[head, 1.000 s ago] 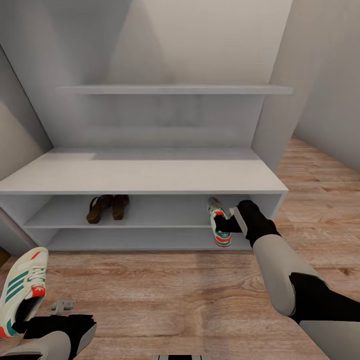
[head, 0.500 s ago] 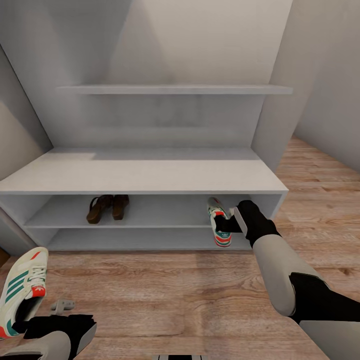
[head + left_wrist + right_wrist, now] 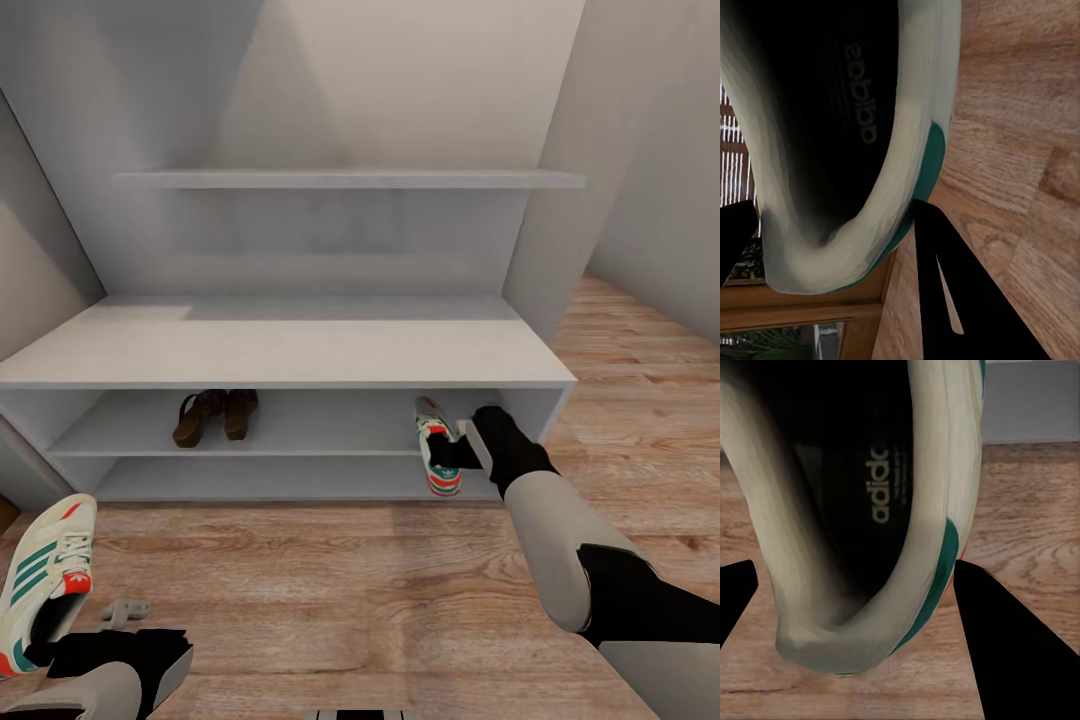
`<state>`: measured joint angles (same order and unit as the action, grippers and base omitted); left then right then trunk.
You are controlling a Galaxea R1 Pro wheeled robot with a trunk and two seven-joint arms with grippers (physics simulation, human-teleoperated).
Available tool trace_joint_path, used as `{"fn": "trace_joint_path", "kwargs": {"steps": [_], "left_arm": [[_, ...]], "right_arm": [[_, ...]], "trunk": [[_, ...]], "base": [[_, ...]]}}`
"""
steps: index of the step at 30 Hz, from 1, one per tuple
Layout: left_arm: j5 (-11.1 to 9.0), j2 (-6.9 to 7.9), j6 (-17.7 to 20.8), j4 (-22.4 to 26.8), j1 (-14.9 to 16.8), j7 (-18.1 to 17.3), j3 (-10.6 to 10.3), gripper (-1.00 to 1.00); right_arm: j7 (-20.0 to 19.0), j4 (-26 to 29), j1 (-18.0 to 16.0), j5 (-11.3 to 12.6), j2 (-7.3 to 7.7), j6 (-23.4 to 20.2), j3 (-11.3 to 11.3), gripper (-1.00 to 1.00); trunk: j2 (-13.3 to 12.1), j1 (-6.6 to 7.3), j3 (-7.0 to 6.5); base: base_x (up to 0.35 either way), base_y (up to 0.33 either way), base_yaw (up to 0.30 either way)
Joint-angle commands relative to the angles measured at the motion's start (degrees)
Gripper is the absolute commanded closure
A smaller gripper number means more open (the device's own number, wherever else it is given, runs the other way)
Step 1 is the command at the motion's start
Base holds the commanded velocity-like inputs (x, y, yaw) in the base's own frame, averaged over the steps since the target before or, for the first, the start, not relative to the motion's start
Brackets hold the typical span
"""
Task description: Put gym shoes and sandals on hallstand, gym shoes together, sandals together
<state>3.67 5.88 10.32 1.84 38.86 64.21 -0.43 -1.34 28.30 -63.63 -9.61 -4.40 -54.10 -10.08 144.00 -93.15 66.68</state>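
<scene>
Right gripper (image 3: pixel 462 452) clamps the heel of 1 white gym shoe with green stripes (image 3: pixel 438 444) at the right end of the low white open shoe rack (image 3: pixel 290 352), by the lower shelves. Left gripper (image 3: pixel 60 640) holds the other white-green gym shoe (image 3: pixel 45 580) over the light-brown wood-plank floor (image 3: pixel 330 590), heel wall between its fingers (image 3: pixel 960 300). 2 dark brown leather sandals (image 3: pixel 215 415) sit side by side on the rack's upper open shelf, left of centre

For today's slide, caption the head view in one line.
Right gripper sets white green-striped sneaker into white shoe rack.
</scene>
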Motion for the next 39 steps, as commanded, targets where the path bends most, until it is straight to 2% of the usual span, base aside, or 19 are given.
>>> {"fn": "trace_joint_path", "kwargs": {"steps": [1, 16, 26, 39], "left_arm": [[0.11, -0.01, 0.23, 0.00, 0.00, -0.05, -0.01, 1.00], [0.11, -0.06, 0.23, 0.00, 0.00, -0.05, -0.01, 1.00], [0.11, -0.08, 0.23, 0.00, -0.01, -0.05, -0.01, 1.00], [0.11, -0.08, 0.23, 0.00, 0.00, -0.05, -0.01, 1.00]], "right_arm": [[0.11, -0.27, 0.00, 0.04, 0.00, 0.50, 0.03, 1.00], [0.11, -0.94, 0.02, -0.01, 0.00, 4.39, 0.06, 1.00], [0.17, -0.88, 0.00, -0.14, 0.00, 4.78, 0.20, 1.00], [0.20, -0.92, 0.00, -0.14, 0.00, 4.84, 0.14, 1.00]], "trunk": [[0.00, 0.00, 0.00], [0.00, 0.00, 0.00], [0.00, 0.00, 0.00], [0.00, 0.00, 0.00]], "base": [[0.000, 0.000, 0.000], [0.000, 0.000, 0.000], [0.006, 0.001, 0.000], [0.101, 0.023, 0.000]]}}
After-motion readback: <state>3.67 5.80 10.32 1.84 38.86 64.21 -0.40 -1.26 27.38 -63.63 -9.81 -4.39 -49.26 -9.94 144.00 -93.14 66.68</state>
